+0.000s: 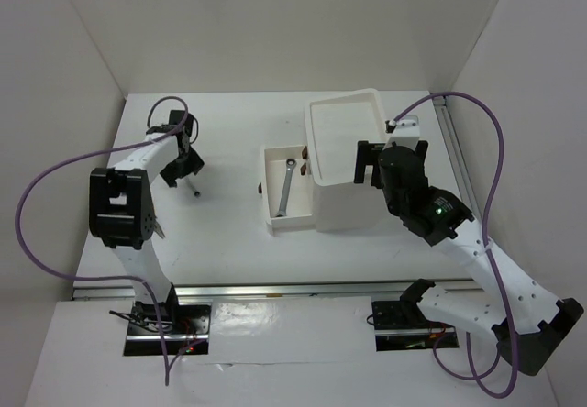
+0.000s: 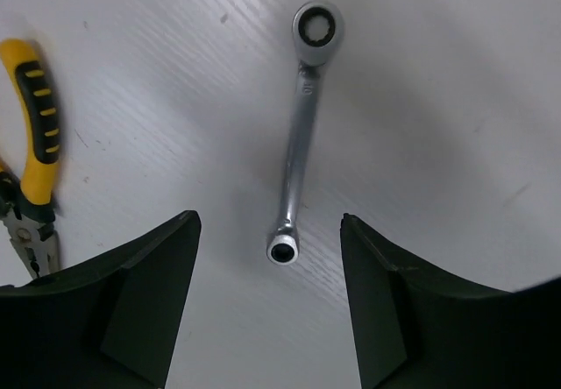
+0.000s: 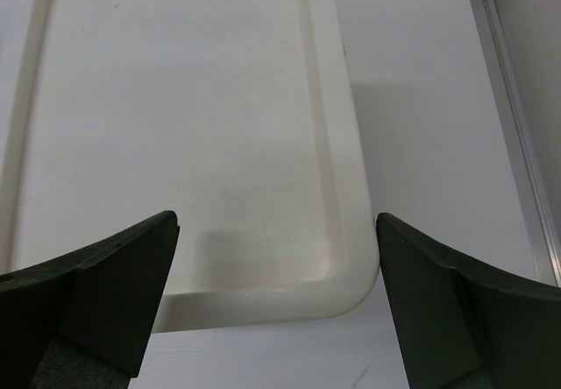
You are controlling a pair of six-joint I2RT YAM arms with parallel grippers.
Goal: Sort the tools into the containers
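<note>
In the top view the left gripper (image 2: 269,221) is hanging over the left part of the white table (image 1: 229,132), pointing down. Its wrist camera is showing both dark fingers (image 2: 149,293) spread wide apart and closing on nothing. A silver ratchet wrench (image 2: 298,135) is lying flat on the table between them, its ring end toward the top of the frame and its smaller end sitting level with the fingertips, touching neither finger. Yellow-handled pliers (image 2: 35,117) are lying at the left edge of that frame, well apart from the wrench and partly hidden behind the left finger.

The white box unit (image 1: 348,210) is standing right of centre in the top view. One drawer (image 1: 265,182) is sticking out from its left side, and a second silver wrench (image 1: 285,190) is resting inside it, lying lengthwise toward the lower edge of the frame.

The right gripper (image 3: 276,222) is hovering over the right edge of the box. Its jaws are standing wide open and empty. The rimmed top tray (image 3: 346,258) is filling the upper left of its wrist view, with the tray's rounded corner lying between the fingers.
</note>
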